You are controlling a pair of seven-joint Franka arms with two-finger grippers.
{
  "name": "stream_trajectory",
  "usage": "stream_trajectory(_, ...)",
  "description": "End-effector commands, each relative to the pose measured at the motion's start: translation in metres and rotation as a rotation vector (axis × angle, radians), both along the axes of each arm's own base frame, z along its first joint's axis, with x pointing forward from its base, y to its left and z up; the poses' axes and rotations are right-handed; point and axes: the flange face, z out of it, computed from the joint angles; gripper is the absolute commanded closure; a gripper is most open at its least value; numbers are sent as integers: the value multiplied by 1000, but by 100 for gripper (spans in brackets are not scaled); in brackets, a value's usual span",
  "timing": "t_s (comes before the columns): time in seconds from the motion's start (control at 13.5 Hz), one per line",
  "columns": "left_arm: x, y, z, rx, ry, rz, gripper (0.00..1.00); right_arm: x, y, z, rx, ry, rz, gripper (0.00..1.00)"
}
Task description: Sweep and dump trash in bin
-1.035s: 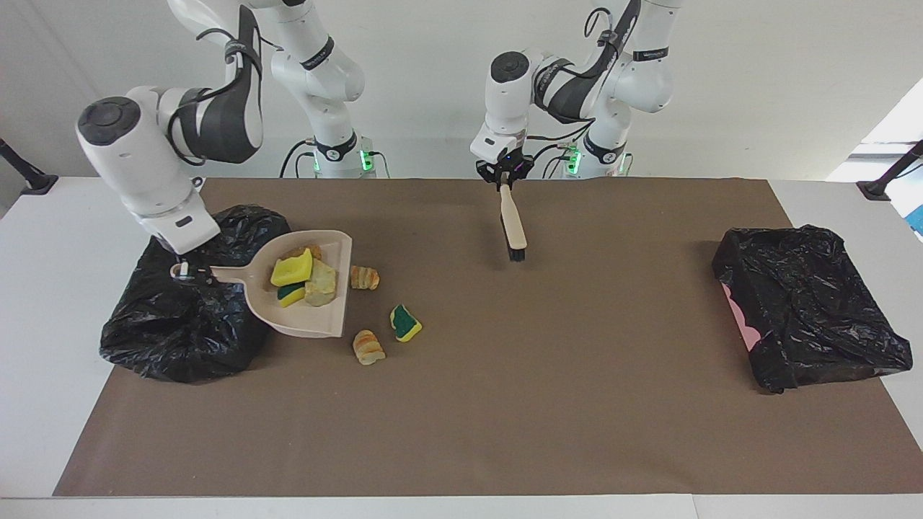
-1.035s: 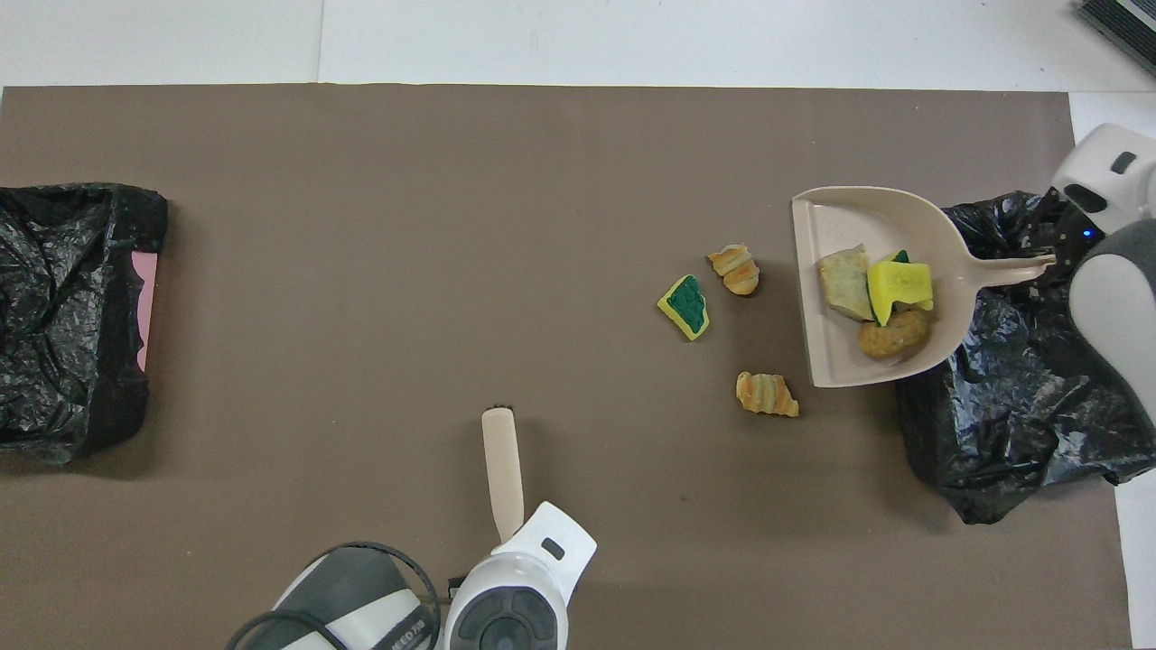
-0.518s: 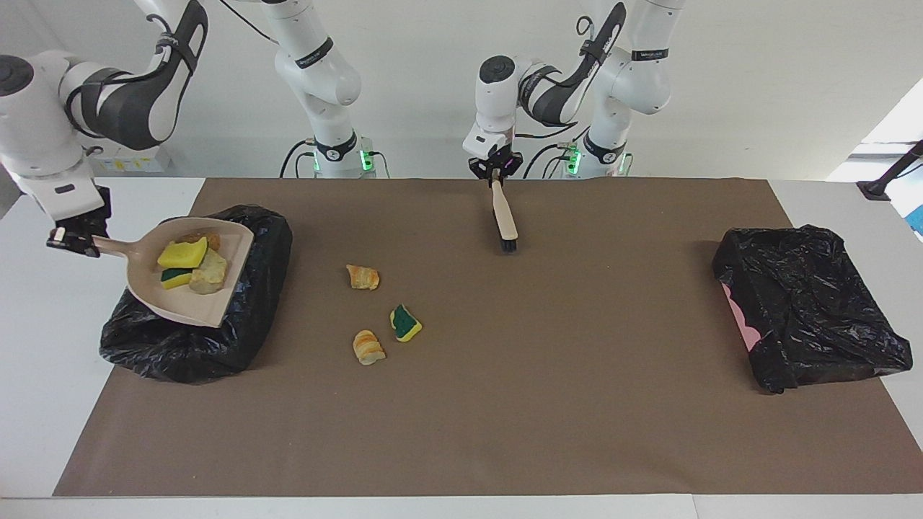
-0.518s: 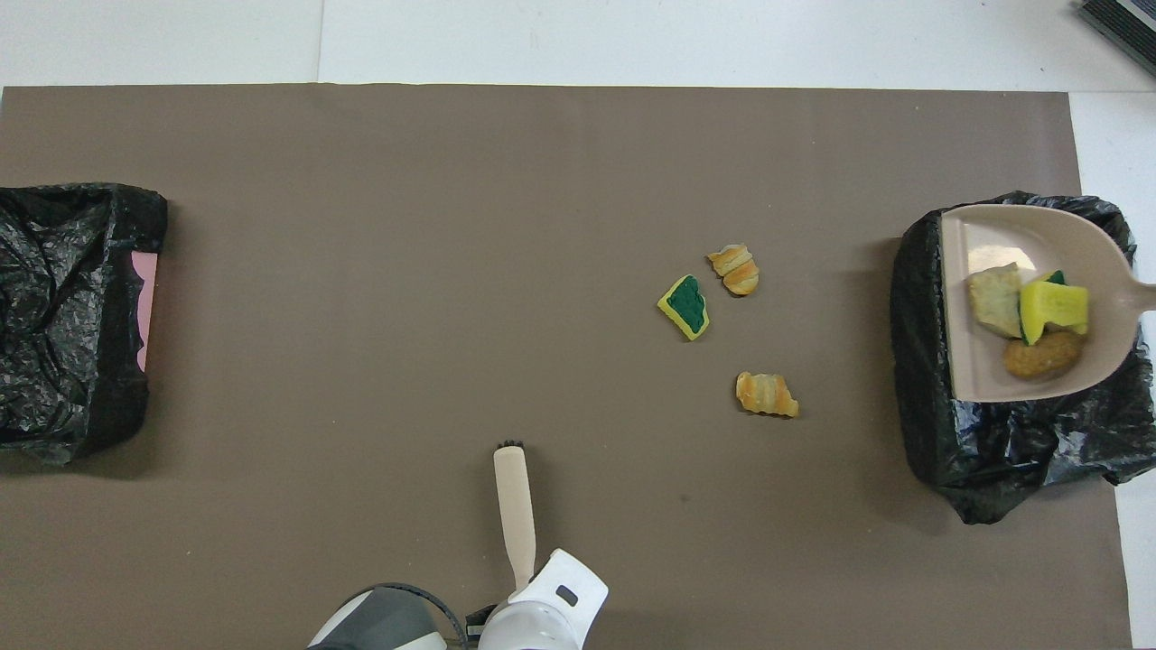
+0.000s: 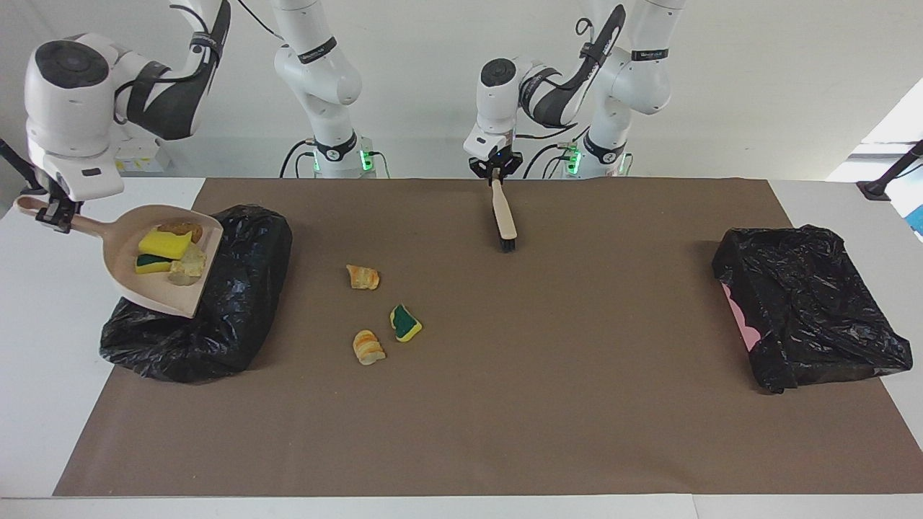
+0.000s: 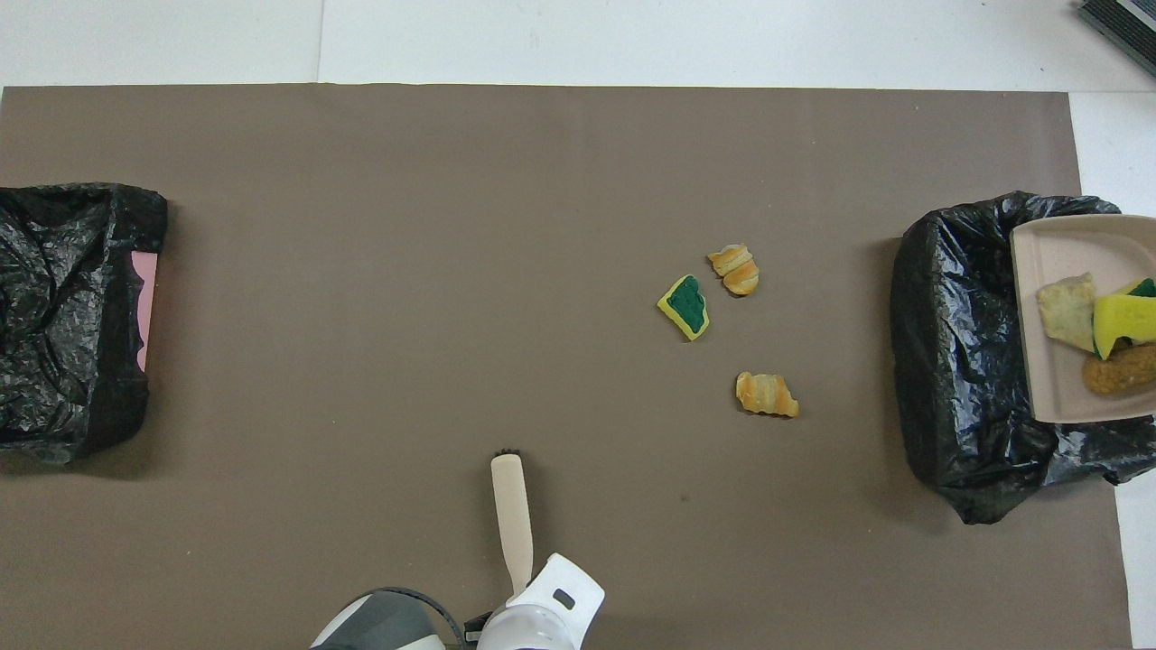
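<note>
Right gripper (image 5: 56,214), clamped on the handle of the beige dustpan (image 5: 162,285), holds it tilted in the air over the black-lined bin (image 5: 216,317) at the right arm's end of the table. 4 pieces of trash (image 5: 169,254) lie in the pan; 3 loose scraps (image 5: 382,313) rest on the brown mat (image 5: 505,404) toward the table's middle. Left gripper (image 5: 495,171), closed on the brush (image 5: 504,216), holds it bristles-down over the mat. A second black-lined bin (image 5: 807,303) sits at the left arm's end.

Two high opposing views, shared table (image 5: 461,432)
</note>
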Motion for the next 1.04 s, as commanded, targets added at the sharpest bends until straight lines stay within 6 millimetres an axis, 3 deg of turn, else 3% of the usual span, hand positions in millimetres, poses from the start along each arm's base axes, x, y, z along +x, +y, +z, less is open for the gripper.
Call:
stream_trajectory(0.0, -4, 7, -3, -28, 22, -31, 100, -27, 11, 2, -99, -11, -11, 100)
stream_trajectory(0.07, -2, 7, -4, -30, 26, -23, 96, -29, 2, 4, -117, -10, -20, 100)
stream_trajectory(0.22, 0, 9, -5, -31, 33, -57, 73, -38, -20, 16, -174, -15, -37, 100)
stream_trajectory(0.44, 20, 11, -5, -31, 37, -26, 0, -40, -8, 26, -209, -55, -62, 100)
stream_trajectory(0.52, 31, 9, 1, -45, 32, -46, 0, -38, 0, 27, -214, -60, -56, 100)
stream_trajectory(0.59, 57, 13, 16, -70, 22, -54, 0, -37, 0, 30, -230, -62, -49, 100)
stream_trajectory(0.74, 86, 14, 44, -90, 10, -101, 0, -34, 0, 45, -241, -85, -44, 100)
stream_trajectory(0.89, 132, 32, 71, -106, -39, -98, 0, -31, 6, 56, -225, -110, -46, 100)
stream_trajectory(0.96, 148, 42, 87, -95, -66, -116, 0, -27, 19, 55, -189, -122, -37, 100)
